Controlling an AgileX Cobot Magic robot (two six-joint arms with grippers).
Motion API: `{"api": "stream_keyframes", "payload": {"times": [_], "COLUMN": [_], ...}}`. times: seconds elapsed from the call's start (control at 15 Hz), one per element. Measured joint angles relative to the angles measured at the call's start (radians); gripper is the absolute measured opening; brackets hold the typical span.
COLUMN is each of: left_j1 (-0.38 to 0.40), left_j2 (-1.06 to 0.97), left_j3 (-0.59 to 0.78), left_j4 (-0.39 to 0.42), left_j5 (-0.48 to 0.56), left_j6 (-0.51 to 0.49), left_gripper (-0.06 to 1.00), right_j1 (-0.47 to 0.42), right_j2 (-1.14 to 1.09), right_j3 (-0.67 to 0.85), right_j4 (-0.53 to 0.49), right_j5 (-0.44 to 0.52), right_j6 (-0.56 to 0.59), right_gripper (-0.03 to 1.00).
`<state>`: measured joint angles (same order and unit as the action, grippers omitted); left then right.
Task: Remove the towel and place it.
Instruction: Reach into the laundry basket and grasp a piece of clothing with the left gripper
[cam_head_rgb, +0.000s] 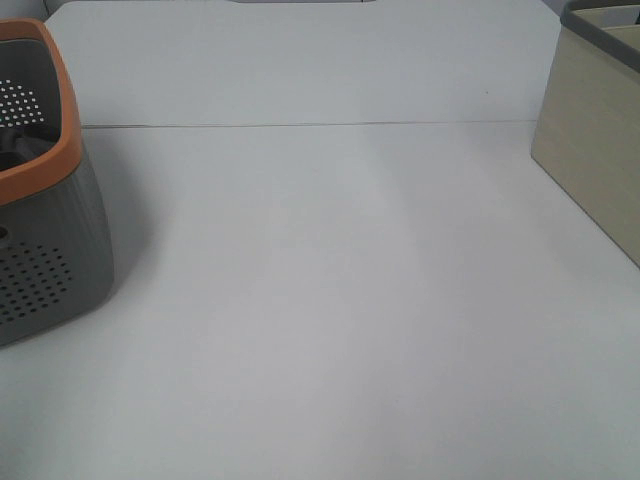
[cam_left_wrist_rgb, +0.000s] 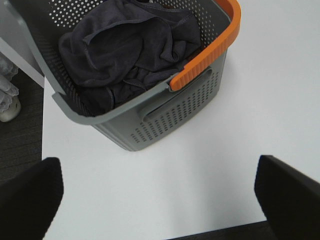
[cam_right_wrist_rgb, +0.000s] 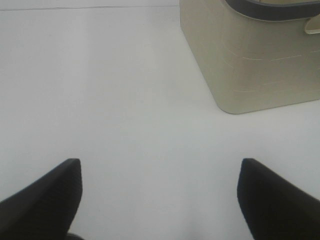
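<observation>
In my left wrist camera, the left gripper (cam_left_wrist_rgb: 159, 202) is wide open. Its two black fingers (cam_left_wrist_rgb: 30, 200) sit far apart, with only the white table (cam_left_wrist_rgb: 165, 175) between them. It holds nothing. Just past it stands the grey basket (cam_left_wrist_rgb: 175, 117) with the orange rim (cam_left_wrist_rgb: 200, 65). The towel (cam_left_wrist_rgb: 125, 50) is inside the basket, all bunched up in a dark heap. It does not touch the gripper.

In my right wrist camera, the right gripper (cam_right_wrist_rgb: 159, 200) is wide open too and holds nothing. Past it, on the table, stands a tan box (cam_right_wrist_rgb: 250, 65) with a dark rim.

From the high camera, the basket is at the left edge and the box is far away from it, at the right back corner.
</observation>
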<state>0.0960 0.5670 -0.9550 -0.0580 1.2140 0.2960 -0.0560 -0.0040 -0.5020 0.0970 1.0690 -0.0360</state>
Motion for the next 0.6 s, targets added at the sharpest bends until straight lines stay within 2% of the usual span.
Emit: {"api": "stream_keyframes", "payload": {"times": [0.07, 0.13, 0.27, 0.4, 0.53, 0.6], "left_j1": [0.0, 0.0, 0.0, 0.0, 0.0, 0.0], "left_j2": [0.09, 0.26, 0.369, 0.536, 0.676, 0.748], "left_j3": [-0.043, -0.129, -0.182, -0.256, -0.315, -0.349], "left_j4": [0.0, 0.002, 0.011, 0.033, 0.073, 0.106], "left_j5": [0.001, 0.002, 0.002, 0.0, -0.003, -0.013], "left_j6": [0.048, 0.148, 0.239, 0.403, 0.527, 0.553], "left_gripper": [0.98, 0.98, 0.98, 0.98, 0.98, 0.98], "right_j1": [0.0, 0.0, 0.0, 0.0, 0.0, 0.0], "right_j2": [0.0, 0.0, 0.0, 0.0, 0.0, 0.0], "right_j3": [0.0, 0.0, 0.0, 0.0, 0.0, 0.0], "right_j4": [0.0, 0.0, 0.0, 0.0, 0.0, 0.0], "right_j5": [0.0, 0.0, 0.0, 0.0, 0.0, 0.0], "right_j6": [0.0, 0.0, 0.0, 0.0, 0.0, 0.0], "right_gripper": [0.75, 0.75, 0.75, 0.75, 0.75, 0.75]}}
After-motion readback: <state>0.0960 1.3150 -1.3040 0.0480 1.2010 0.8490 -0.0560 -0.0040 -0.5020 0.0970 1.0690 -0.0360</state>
